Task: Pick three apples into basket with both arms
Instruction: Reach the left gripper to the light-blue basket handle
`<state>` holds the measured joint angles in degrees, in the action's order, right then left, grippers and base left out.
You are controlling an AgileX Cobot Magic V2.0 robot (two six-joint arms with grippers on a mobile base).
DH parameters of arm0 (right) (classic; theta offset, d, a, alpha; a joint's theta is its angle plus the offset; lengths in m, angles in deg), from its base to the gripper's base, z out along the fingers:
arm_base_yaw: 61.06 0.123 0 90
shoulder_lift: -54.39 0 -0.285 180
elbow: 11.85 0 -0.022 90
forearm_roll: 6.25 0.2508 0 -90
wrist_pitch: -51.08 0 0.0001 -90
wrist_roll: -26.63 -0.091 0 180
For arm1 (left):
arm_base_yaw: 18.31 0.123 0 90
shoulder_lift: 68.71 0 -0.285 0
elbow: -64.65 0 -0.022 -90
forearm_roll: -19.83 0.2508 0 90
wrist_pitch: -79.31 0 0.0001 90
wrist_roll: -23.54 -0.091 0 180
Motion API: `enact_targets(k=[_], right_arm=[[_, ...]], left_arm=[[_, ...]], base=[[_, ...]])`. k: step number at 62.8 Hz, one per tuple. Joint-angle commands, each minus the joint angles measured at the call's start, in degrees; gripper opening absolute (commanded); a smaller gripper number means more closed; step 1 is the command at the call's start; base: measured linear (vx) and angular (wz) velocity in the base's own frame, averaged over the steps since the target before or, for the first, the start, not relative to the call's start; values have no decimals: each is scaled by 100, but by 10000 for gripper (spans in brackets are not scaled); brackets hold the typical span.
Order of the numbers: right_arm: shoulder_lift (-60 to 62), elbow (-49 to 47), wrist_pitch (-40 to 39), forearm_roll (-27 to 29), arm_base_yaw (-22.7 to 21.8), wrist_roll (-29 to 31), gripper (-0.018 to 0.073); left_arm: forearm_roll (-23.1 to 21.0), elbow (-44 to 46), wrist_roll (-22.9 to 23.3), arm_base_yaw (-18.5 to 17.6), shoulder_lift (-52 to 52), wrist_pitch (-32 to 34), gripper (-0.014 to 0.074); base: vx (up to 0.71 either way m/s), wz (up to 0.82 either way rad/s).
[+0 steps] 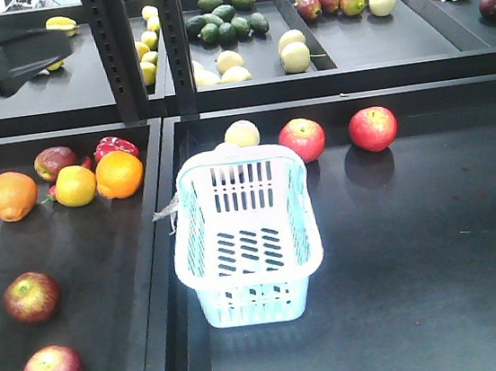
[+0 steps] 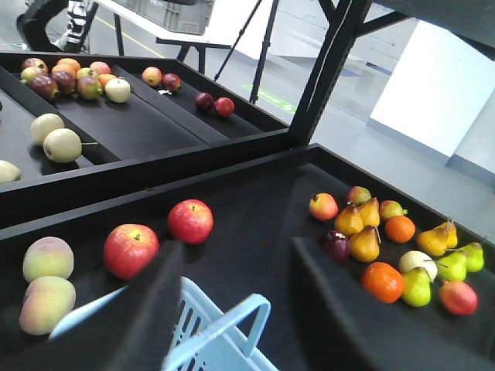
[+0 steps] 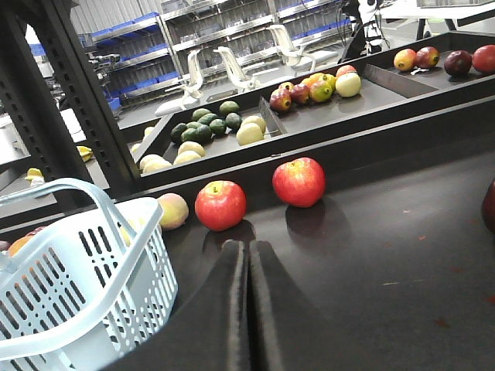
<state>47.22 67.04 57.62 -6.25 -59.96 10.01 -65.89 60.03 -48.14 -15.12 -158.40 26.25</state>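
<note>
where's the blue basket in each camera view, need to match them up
Exterior front-facing: the basket sits in the middle of the picture, seen whole.
Left wrist-mounted: only a corner and one handle of the basket show, at the bottom edge, left of centre.
Right wrist-mounted: the basket fills the lower left.
Shared landmark: the red apple nearest the basket.

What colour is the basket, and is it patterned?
The basket is plain pale blue, with slotted sides and bottom. It shows best in the exterior front-facing view.
</note>
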Motion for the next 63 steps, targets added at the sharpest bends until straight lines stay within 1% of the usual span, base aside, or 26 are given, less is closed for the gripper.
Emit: enact_targets(k=[1, 4, 7, 11, 14, 18, 29, 37, 47, 63], right_arm=[[61, 78, -402, -35, -45, 30, -4], [61, 78, -402, -35, -45, 30, -4], [61, 78, -402, -35, -45, 30, -4], [61, 78, -402, -35, -45, 30, -4], [61, 78, -402, -35, -45, 30, -4], [61, 78, -402, -35, -45, 30, -4], [61, 78, -402, -35, -45, 30, -4], [61, 78, -402, -35, -45, 30, -4], [61, 78, -402, -35, -45, 30, -4], [61, 78, -402, -35, -45, 30, -4]], left_arm=[[-346, 660, -35, -30, -248, -215, 540], [-240, 904, -41, -75, -465, -228, 601], [21, 1219, -41, -169, -684, -272, 658], [481, 1693, 7, -338, -970, -357, 685], [882, 2007, 7, -489, -1191, -425, 684], [1250, 2375, 7, -688, -1495, -463, 676], [2014, 3116, 7, -1165, -2190, -485, 619], [2272, 3224, -20, -1374, -2567, -451, 584], [2664, 3258, -117, -1519, -2968, -318, 582], [2660, 3258, -165, -1527, -3337, -357, 582]], base=[[0, 0], [0, 0], [0, 0], [0, 0], [0, 0], [0, 0], [0, 0], [0, 0], [0, 0], [0, 0]])
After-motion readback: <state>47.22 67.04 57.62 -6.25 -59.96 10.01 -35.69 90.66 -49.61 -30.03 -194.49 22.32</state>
